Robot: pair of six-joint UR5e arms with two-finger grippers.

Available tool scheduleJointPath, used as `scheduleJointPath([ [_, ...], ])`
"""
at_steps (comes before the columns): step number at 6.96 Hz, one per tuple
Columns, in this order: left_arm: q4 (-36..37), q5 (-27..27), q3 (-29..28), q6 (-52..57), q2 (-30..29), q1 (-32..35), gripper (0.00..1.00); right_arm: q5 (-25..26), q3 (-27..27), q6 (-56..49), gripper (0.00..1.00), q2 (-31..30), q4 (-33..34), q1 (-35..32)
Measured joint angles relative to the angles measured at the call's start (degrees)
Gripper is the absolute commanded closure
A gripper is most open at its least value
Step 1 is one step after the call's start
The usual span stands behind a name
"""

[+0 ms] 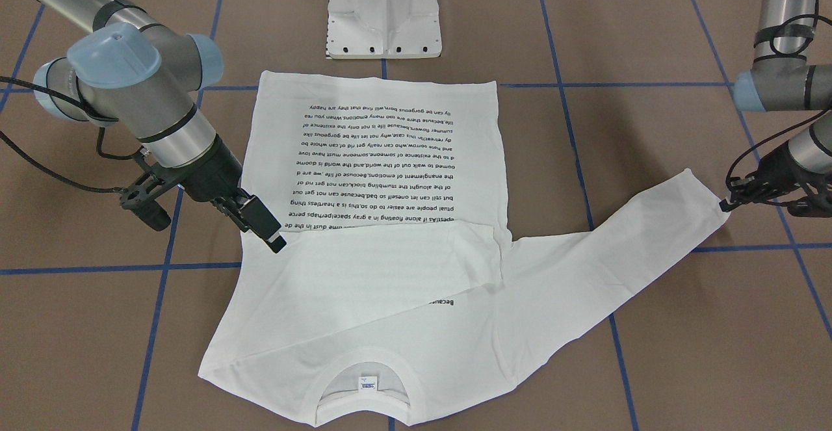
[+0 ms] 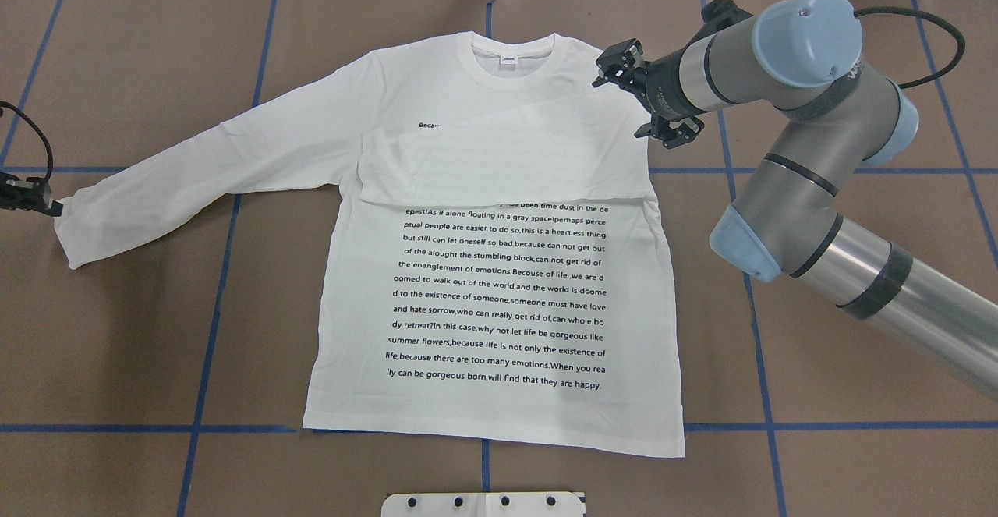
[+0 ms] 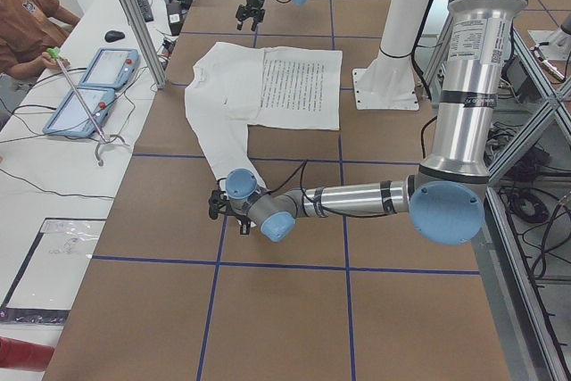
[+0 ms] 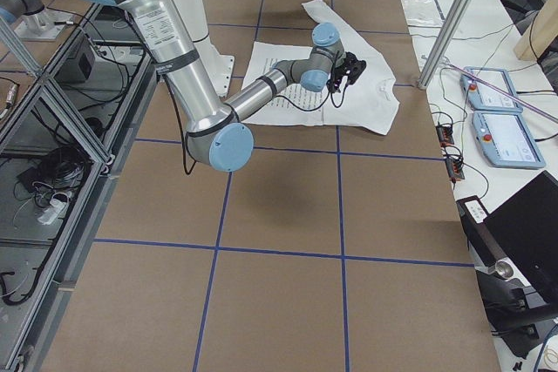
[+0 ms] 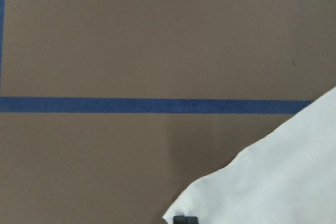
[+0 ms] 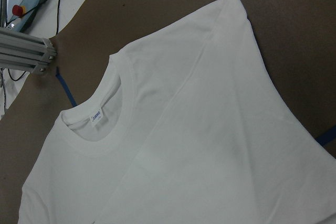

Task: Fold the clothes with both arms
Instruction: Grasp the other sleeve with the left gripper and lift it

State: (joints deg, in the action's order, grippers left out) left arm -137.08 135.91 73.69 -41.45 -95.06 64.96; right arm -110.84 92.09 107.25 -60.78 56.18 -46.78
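Observation:
The white long-sleeved T-shirt (image 2: 499,283) lies flat on the brown table with its printed text up and its collar (image 2: 512,61) far from the robot. One sleeve is folded across the chest (image 2: 507,166). The other sleeve (image 2: 203,158) stretches out toward my left side. My left gripper (image 2: 47,203) is low at that sleeve's cuff (image 1: 708,207) and shut on its edge; one fingertip (image 5: 185,219) shows on the cloth. My right gripper (image 1: 272,235) hovers over the shirt's shoulder edge (image 2: 624,104), open and empty. Its wrist view shows the collar (image 6: 100,124) and no fingers.
The white metal pedestal base (image 1: 383,21) stands at the robot's side of the table, just beyond the shirt's hem. Blue tape lines (image 2: 234,428) grid the brown tabletop. An aluminium post (image 3: 134,15), two tablets (image 3: 89,86) and cables lie beyond the far table edge.

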Motion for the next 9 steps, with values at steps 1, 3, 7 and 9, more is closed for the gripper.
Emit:
scheduleJointPath([
  [1,0.4,3.5,1.9,-0.3,-0.3,0.0,1.0,-1.9,0.6,0.0,0.01,-0.3,0.0,-1.2],
  [3,0.6,8.6,4.6,-4.4,-3.7,0.0,1.0,-6.0,1.0,-0.5,0.01,-1.3,0.0,-3.6],
  [7,0.5,2.3,8.8,-24.0,-19.9,-8.0,1.0,-9.8,1.1,-3.6,0.01,-3.6,0.0,-6.2],
  [9,0.5,-5.1,8.7,-31.9,-28.0,-14.8,1.0,-12.3,1.5,-4.3,0.01,-4.7,-0.2,-7.4],
])
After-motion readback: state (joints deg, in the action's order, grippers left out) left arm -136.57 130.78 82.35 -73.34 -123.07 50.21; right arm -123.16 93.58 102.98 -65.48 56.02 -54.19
